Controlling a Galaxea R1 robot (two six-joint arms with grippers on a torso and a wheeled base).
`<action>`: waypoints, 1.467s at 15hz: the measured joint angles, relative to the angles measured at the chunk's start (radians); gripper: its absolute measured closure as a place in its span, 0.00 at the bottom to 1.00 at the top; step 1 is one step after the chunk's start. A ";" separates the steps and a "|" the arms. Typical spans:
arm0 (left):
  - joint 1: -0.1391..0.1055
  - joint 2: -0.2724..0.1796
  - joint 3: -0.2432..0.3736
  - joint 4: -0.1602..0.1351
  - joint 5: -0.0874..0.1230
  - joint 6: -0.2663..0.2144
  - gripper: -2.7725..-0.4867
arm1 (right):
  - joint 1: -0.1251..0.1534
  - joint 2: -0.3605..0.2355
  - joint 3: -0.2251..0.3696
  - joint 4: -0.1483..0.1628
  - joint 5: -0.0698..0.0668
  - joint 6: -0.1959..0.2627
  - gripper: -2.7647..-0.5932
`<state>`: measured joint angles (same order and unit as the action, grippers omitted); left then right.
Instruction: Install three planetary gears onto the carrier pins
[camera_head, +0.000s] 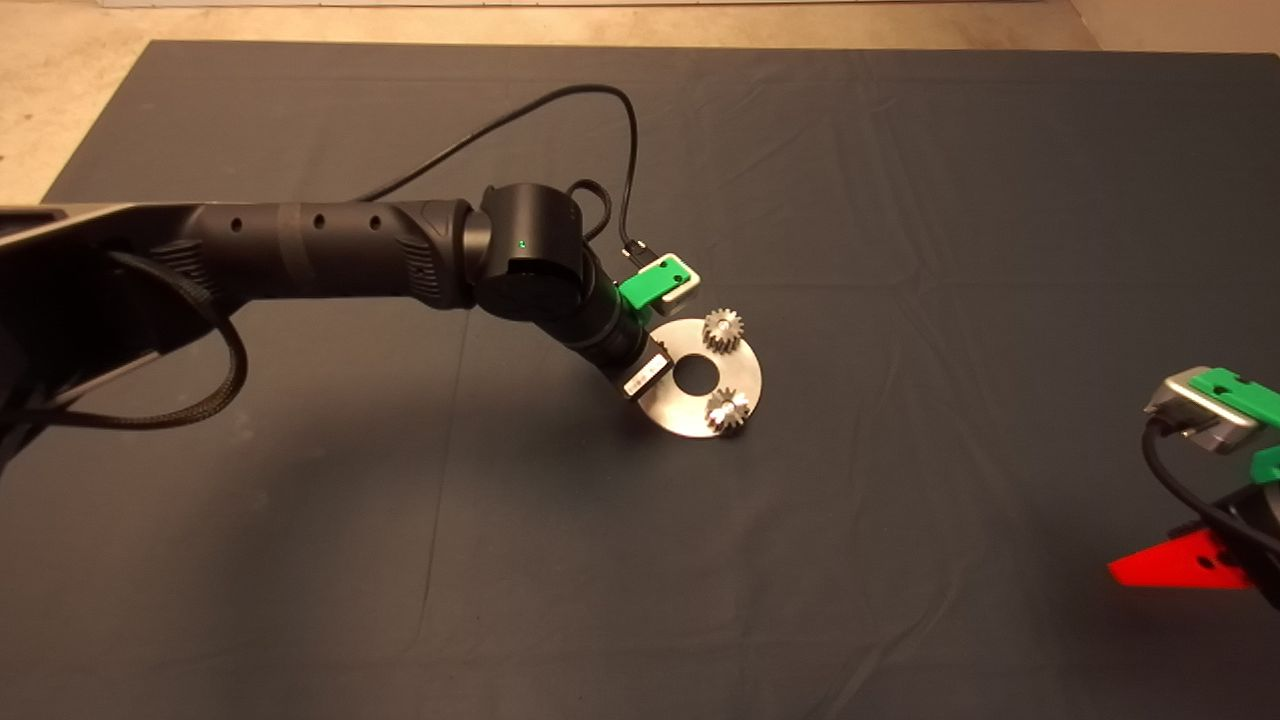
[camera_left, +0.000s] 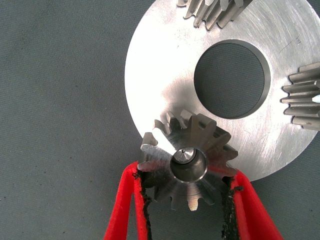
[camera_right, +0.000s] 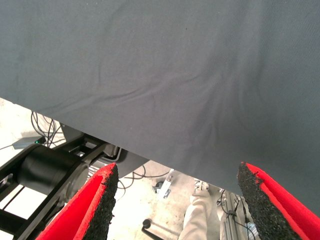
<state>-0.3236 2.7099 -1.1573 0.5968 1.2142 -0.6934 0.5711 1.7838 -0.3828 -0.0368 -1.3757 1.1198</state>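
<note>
The silver disc (camera_head: 748, 372) lies at the middle of the mat; it also shows in the left wrist view (camera_left: 160, 75). Two planetary gears sit on it, one at its far edge (camera_head: 722, 329) and one at its near edge (camera_head: 727, 408). My left gripper (camera_left: 186, 175) is shut on the third gear (camera_left: 187, 172) at the disc's left edge. A carrier pin (camera_left: 184, 156) shows inside that gear's centre hole. The gear sits slightly tilted. In the head view the left wrist hides this gear. My right gripper (camera_head: 1190, 570) waits open and empty at the mat's right edge.
The left arm (camera_head: 330, 255) reaches in across the mat's left half, with a black cable (camera_head: 600, 100) looping behind it. Past the mat's edge the right wrist view shows a black robot base (camera_right: 50, 170) and a person's leg (camera_right: 200, 220).
</note>
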 joint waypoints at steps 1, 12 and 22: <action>0.000 0.000 -0.001 0.000 0.000 0.000 0.96 | 0.000 0.000 0.000 0.000 0.000 0.000 0.46; 0.000 0.000 -0.001 0.000 -0.002 0.000 0.87 | 0.000 0.000 0.000 0.000 0.000 0.000 0.46; -0.001 0.002 0.003 0.001 -0.005 0.000 0.69 | 0.000 0.000 0.000 0.000 0.001 0.000 0.46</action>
<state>-0.3247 2.7117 -1.1547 0.5983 1.2089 -0.6936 0.5711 1.7838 -0.3828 -0.0368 -1.3751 1.1198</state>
